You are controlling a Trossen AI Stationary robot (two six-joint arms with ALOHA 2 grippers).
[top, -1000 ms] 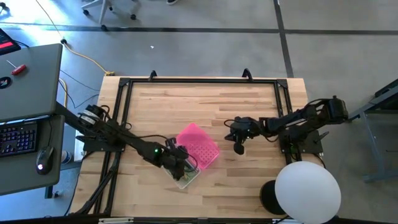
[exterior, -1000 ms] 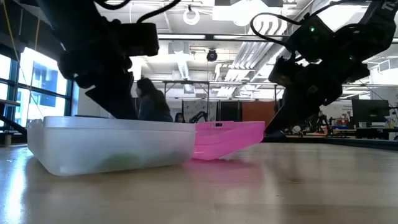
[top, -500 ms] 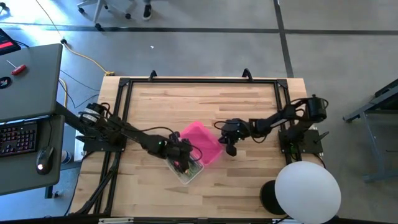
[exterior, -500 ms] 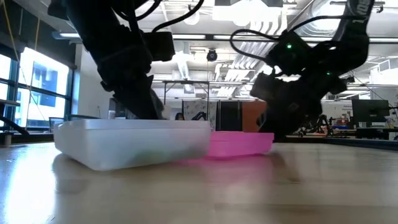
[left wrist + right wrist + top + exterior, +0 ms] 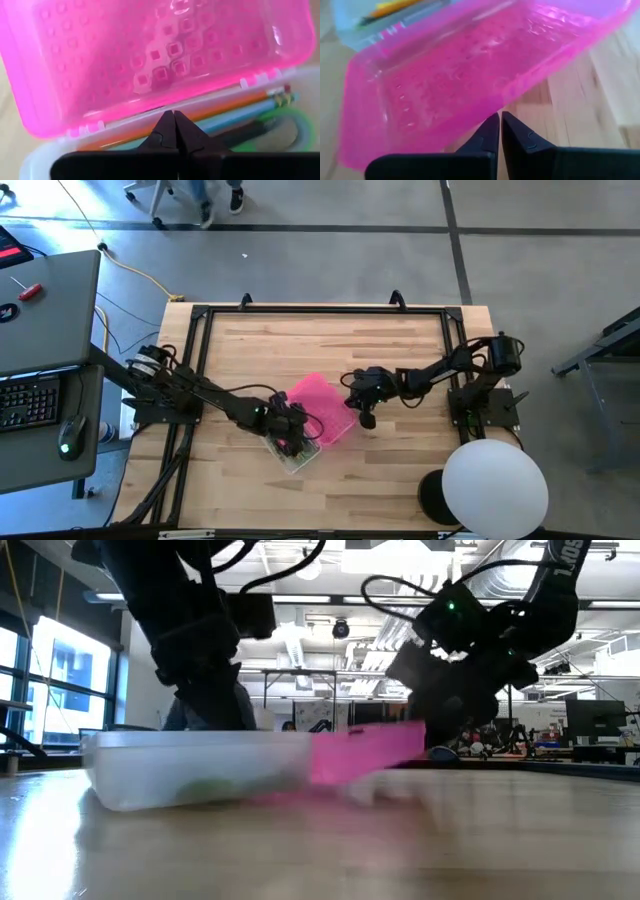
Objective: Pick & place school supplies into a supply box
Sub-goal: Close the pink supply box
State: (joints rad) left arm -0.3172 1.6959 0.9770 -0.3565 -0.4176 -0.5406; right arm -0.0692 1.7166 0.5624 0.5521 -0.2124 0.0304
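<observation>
Your way into the box [image 5: 296,448] is blocked: left end effector [image 5: 292,442] sits over it, lid [image 5: 320,412] open alongside, right end effector [image 5: 366,418] at lid's far edge. Rest of worktop [image 5: 400,350] free.

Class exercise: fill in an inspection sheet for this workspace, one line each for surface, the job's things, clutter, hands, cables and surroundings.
Surface: wooden table inside a black frame, bare around the work.
Job's things: clear supply box near the table's front, pink lid open and tilted up off the table; pencils and green-handled scissors lie inside.
Clutter: nothing seen on the table.
Hands: left hand shut, over the box's rim; right hand shut, at the lid's free edge.
Cables: yellow cable on the floor; dark leads along both arms.
Surroundings: desk with keyboard and mouse on the left; white round object at the front right.
</observation>
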